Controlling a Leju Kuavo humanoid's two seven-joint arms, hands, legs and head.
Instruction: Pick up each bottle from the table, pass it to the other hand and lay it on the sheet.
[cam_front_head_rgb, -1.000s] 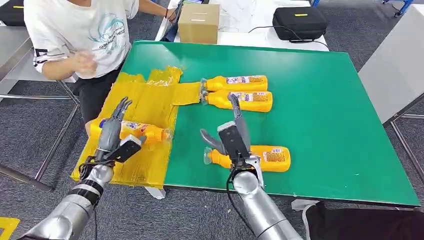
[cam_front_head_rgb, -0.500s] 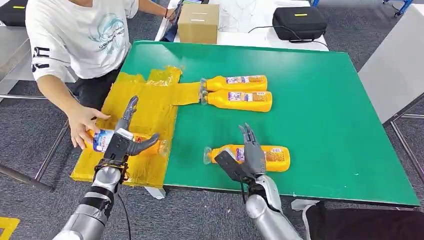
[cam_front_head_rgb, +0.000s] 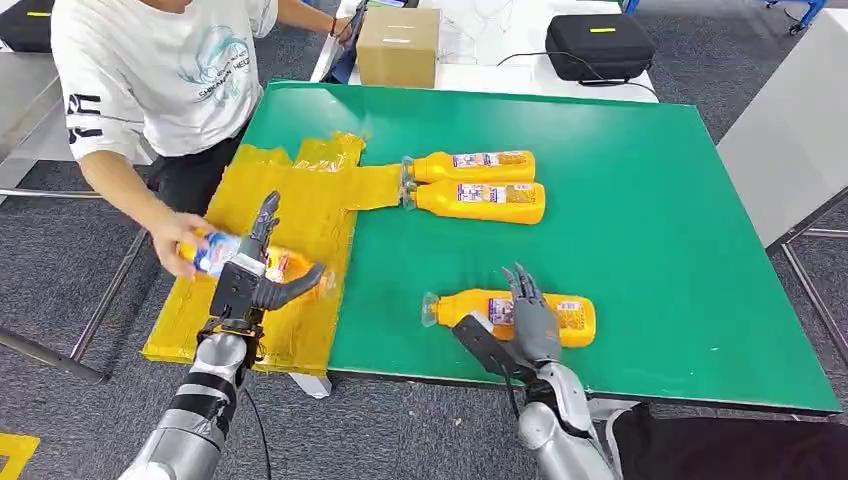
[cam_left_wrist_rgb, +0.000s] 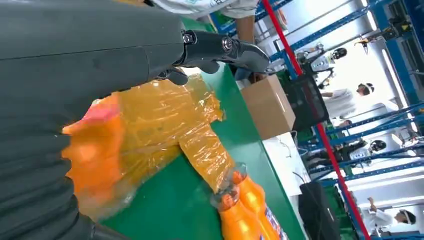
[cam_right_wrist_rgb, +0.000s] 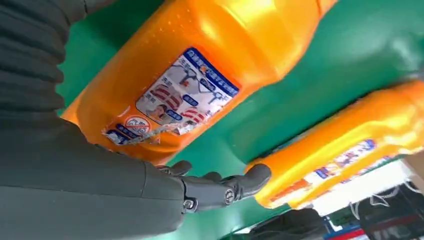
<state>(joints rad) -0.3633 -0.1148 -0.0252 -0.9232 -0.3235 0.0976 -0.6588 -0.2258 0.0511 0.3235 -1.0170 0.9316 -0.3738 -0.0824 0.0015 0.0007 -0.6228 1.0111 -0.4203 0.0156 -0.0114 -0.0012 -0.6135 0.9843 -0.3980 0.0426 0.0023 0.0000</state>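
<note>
Reaching over the yellow plastic sheet (cam_front_head_rgb: 300, 215), my left hand (cam_front_head_rgb: 255, 280) hangs with its fingers (cam_front_head_rgb: 266, 214) spread and nothing between them. Just to the left of that hand a person's hand (cam_front_head_rgb: 172, 240) grips an orange bottle (cam_front_head_rgb: 240, 257) by its base end; the bottle is tilted above the sheet, and part of it is hidden behind my palm. My thumb points out toward the sheet's edge nearest the green table (cam_front_head_rgb: 640, 220). From my left wrist the bottle is a blurred orange shape close under my palm, so I cannot tell whether I touch it.

My right hand (cam_front_head_rgb: 528, 318) lies over the label end of a second orange bottle (cam_front_head_rgb: 470, 307), which rests on its side on the bare green table with its cap pointing toward the sheet. My fingers (cam_front_head_rgb: 522, 284) are straight and a little apart, reaching across the bottle's body, not wrapped round it. From my right wrist, the bottle's blue and white label sits right by my fingertips, but whether they press on it I cannot tell.

Well beyond my right fingertips, two more orange bottles (cam_front_head_rgb: 478, 186) lie side by side, touching, their caps on a strip of the sheet. Farther still stand a cardboard box (cam_front_head_rgb: 398, 46) and a black case (cam_front_head_rgb: 598, 44).
</note>
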